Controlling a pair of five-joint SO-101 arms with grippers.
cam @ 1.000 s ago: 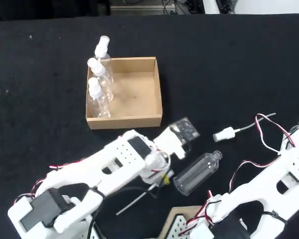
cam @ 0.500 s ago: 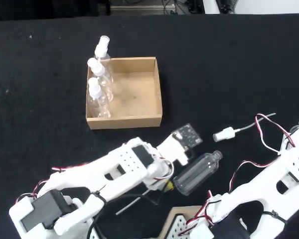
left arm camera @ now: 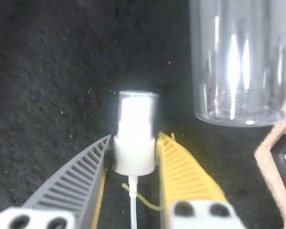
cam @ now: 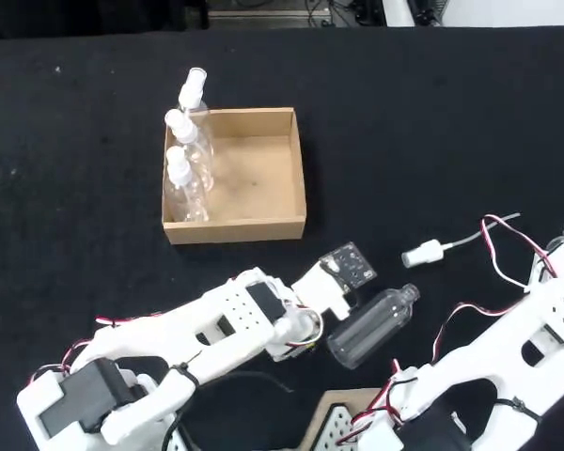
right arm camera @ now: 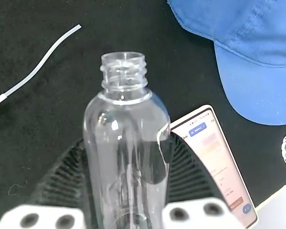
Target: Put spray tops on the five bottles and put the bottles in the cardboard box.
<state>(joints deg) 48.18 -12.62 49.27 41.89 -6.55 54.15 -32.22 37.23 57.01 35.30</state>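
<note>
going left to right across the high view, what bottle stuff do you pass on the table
three capped bottles → cardboard box → uncapped bottle lying on its side → loose spray top

Three capped bottles [cam: 186,160] upright along box's [cam: 254,228] left wall; open bottle [cam: 374,326] lying outside, loose top [cam: 423,253] near; held top [left arm camera: 135,138] white, held bottle [right arm camera: 126,143] uncapped.
</note>
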